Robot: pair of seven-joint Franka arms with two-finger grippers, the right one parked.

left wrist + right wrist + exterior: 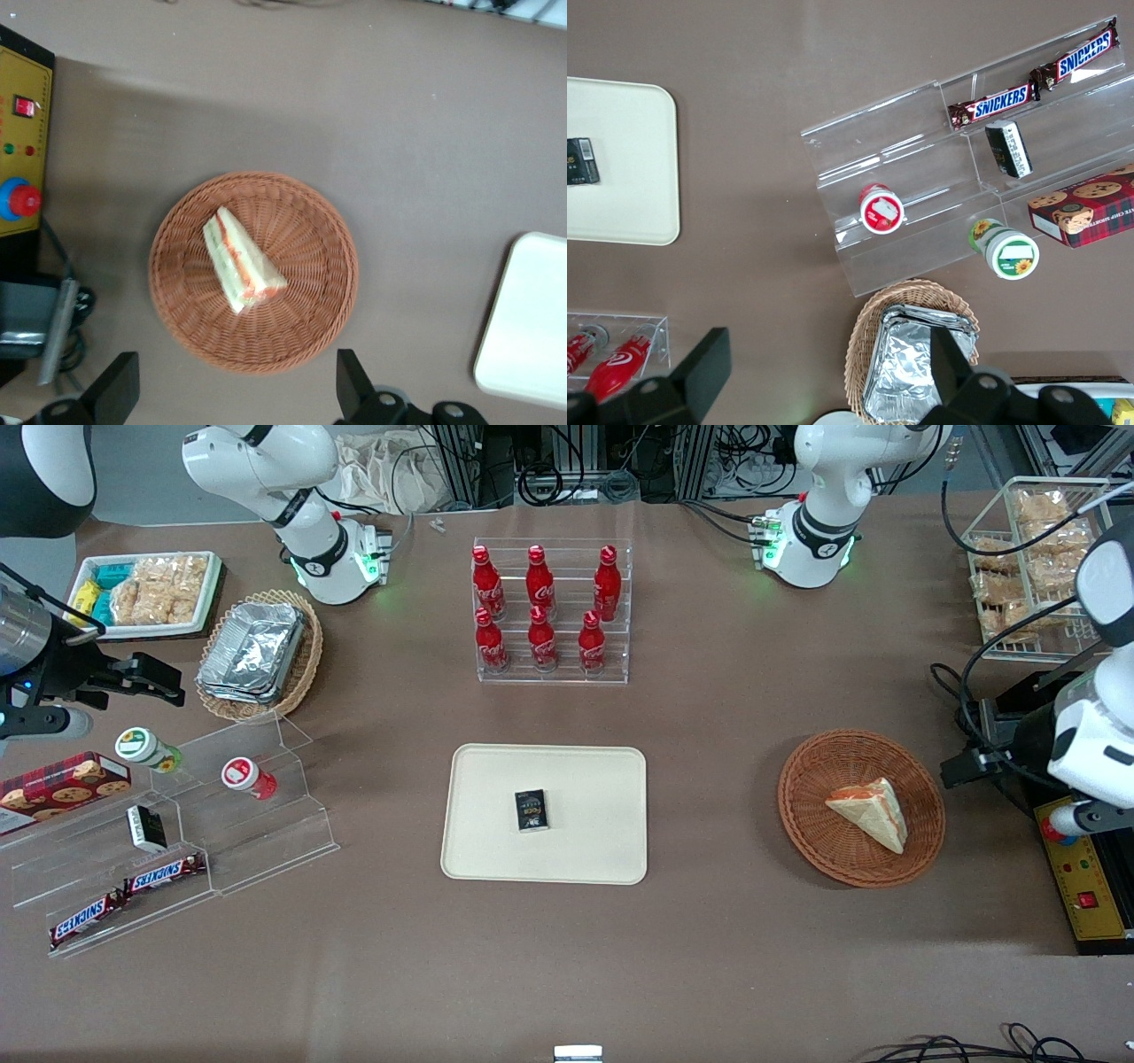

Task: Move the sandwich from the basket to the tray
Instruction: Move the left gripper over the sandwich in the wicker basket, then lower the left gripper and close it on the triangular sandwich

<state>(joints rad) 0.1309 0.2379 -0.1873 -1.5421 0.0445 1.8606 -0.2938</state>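
My gripper [232,394] hangs above the table with fingers [115,385] spread wide, holding nothing, near the basket [310,328] rim but not touching it. Sandwich [241,262] lies flat inside the basket, wedge tip pointing roughly 11 o'clock in the wrist view. From the front, basket [802,815] with sandwich [873,811] sits at 3 o'clock from the tray [585,859], well apart; a small dark packet [532,810] lies on the tray
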